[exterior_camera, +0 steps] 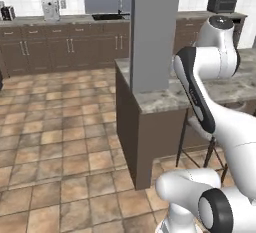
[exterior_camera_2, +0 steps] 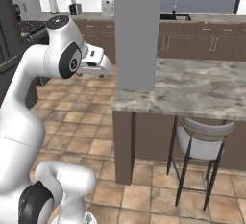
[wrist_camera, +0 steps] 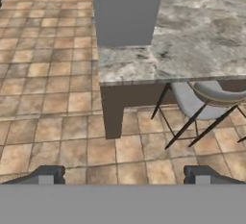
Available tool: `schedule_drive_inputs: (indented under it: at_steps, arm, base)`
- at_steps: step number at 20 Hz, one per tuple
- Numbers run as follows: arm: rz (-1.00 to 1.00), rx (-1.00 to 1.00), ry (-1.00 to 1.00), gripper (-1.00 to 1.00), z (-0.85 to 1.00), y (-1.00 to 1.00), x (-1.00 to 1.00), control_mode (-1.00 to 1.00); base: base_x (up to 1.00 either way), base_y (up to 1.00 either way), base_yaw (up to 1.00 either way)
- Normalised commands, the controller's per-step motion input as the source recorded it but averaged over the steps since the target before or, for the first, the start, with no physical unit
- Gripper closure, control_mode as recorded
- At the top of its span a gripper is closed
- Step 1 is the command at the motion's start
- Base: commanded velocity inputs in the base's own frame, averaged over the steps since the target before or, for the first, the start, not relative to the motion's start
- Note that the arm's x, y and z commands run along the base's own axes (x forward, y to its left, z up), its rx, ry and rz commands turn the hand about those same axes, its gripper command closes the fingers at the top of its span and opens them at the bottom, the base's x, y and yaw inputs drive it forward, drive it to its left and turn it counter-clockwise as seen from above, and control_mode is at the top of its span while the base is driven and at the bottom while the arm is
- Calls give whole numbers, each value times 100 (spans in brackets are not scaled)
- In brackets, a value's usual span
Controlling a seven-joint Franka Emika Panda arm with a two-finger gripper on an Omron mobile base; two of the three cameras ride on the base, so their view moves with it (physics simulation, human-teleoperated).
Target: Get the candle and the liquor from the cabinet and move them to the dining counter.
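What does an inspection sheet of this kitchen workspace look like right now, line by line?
Surface: dining counter, veined marble, bare where visible.
Job's things: candle and liquor, nothing seen.
Clutter: small appliances on the far worktop.
Grippers: gripper open, holding nothing, aimed at the tile floor before the counter.
Cables: nothing seen.
Surroundings: grey pillar standing on the counter's end, bar stool tucked under, sink on the back wall.

Even, diffuse rendered lighting, bright throughout, with no visible source and no glare. No distinct shadow lies on the tiled floor point(wrist_camera: 57, 122) beneath the marble table point(wrist_camera: 192, 40). All views are slightly soft and low in resolution, without edge distortion.
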Motion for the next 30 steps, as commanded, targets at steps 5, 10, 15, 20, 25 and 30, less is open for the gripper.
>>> schedule_drive_inputs:
  at_steps: [5,10,15,20,25,30]
  arm:
    - [0,0,0,-100,0,0,0,100]
    - [0,0,0,-100,0,0,0,100]
    - [0,0,0,-100,0,0,0,100]
    - [0,0,0,-100,0,0,0,100]
    - [0,0,0,-100,0,0,0,100]
    - [0,0,0,-100,0,0,0,100]
  base:
    - [38,100,3]
    - [50,100,3]
    - [97,100,0]
    - [100,59,0]
    - [100,1,0]
    - [100,0,0]
